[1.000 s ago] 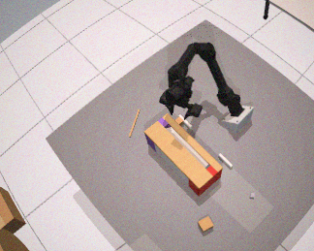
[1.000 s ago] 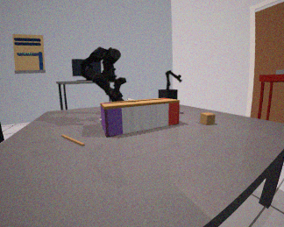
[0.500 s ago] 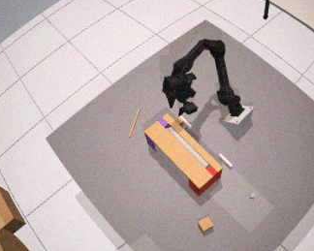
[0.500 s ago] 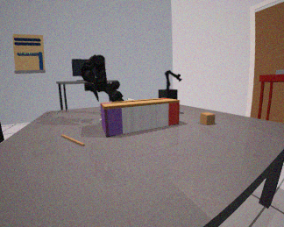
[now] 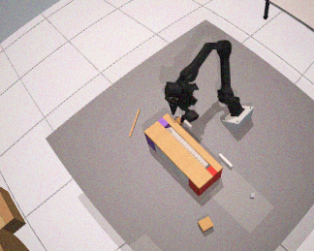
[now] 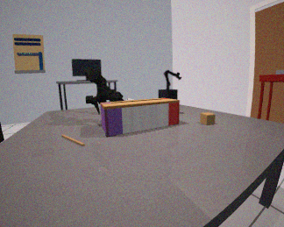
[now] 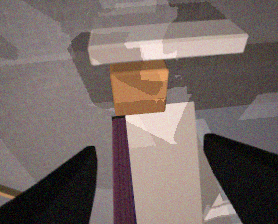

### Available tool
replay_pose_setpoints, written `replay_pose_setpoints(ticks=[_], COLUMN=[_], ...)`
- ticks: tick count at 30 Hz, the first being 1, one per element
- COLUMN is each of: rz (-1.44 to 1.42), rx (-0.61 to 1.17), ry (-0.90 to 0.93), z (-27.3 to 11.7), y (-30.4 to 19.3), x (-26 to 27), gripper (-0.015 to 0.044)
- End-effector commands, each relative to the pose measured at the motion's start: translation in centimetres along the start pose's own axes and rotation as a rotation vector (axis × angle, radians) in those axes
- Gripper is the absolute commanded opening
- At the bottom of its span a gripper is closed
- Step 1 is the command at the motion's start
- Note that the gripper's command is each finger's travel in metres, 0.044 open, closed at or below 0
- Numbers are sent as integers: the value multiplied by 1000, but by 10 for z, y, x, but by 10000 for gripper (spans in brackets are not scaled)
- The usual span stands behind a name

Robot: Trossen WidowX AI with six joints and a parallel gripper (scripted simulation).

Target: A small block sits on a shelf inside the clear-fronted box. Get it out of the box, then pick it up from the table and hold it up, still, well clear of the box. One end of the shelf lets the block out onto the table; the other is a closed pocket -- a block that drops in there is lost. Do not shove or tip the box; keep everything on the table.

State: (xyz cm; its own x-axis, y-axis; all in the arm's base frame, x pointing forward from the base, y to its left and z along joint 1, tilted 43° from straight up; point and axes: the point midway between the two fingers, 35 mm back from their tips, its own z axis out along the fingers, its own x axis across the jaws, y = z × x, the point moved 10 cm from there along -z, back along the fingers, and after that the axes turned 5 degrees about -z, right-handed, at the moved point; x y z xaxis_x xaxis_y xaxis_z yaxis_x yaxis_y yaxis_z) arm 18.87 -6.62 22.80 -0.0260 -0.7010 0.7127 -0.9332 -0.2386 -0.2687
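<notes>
Block out of the box, pick-up not yet done.

The box (image 5: 183,152) stands on the table (image 5: 96,175). The gripper (image 7: 150,165) hangs low at its purple end, fingers partly open and holding nothing. In the wrist view the block (image 7: 139,88) lies on the table just beyond the end, ahead between the fingers. I judge the grasp and lift are left.

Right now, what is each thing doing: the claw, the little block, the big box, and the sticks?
gripper: partly open, holding nothing.
small block: out of the box, on the table, ahead of the fingers.
box: upright, flat on the table.
wooden stick: lying flat.
white bar: lying beside the box.
</notes>
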Motion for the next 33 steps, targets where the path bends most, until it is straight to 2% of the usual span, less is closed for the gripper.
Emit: replay_pose_setpoints(ticks=[1,33], rz=[-4,-5], rx=[1,3], ry=[-4,2], z=[6,51], y=[2,19], x=[-1,0], gripper=[285,285])
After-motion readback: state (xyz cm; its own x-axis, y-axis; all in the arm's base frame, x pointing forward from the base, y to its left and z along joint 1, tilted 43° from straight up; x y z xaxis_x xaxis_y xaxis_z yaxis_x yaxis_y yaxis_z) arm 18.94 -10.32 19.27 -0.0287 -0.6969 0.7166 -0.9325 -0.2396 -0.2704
